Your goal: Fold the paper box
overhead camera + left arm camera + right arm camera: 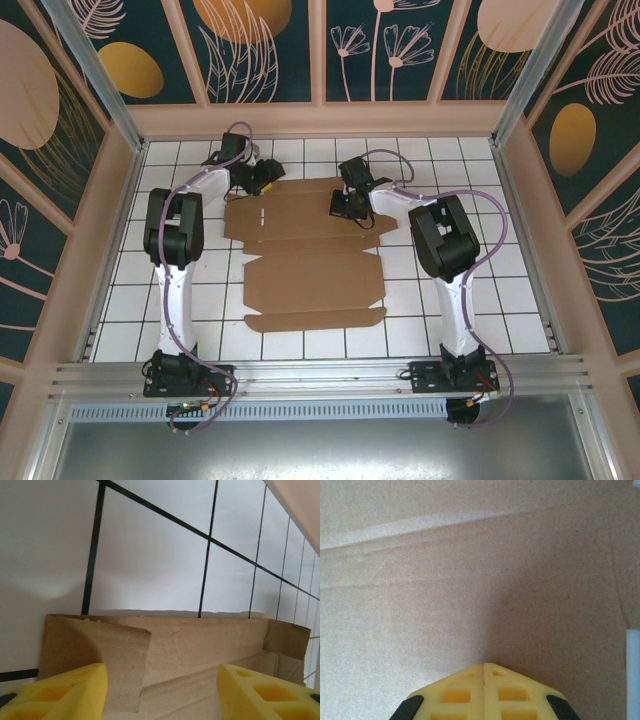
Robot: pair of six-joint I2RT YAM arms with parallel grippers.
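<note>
Brown cardboard, unfolded and flat: the paper box (310,262), spread on the white gridded bench (480,300) between the two arms, panels and flaps laid open, with crease lines running across from left to right.

Left end effector (262,178) at the far left corner of the paper box, low over its edge. From the left wrist: left end effector (162,695) open, yellow fingers (65,690) standing well apart, one at each lower corner of the view, nothing clamped between them. Ahead of the fingers, the far edge of the paper box (200,655), with a side flap (100,655) doubled over onto the panel at the left and a small tab (287,640) at the right. Beyond that edge, bare bench (150,555) with black grid lines. Contact between the fingers and the cardboard: cannot tell.

Right end effector (345,205) over the far right part of the paper box, inside its outline. From the right wrist: right end effector (485,677) closed, yellow fingertips (465,695) pressed together with no gap, holding nothing, pointed down at plain cardboard (445,605). A pale crease (420,525) across the panel beyond the tips. Touching or just above the surface: not clear. A sliver of white bench (634,670) through a slot in the cardboard at the right.
</note>
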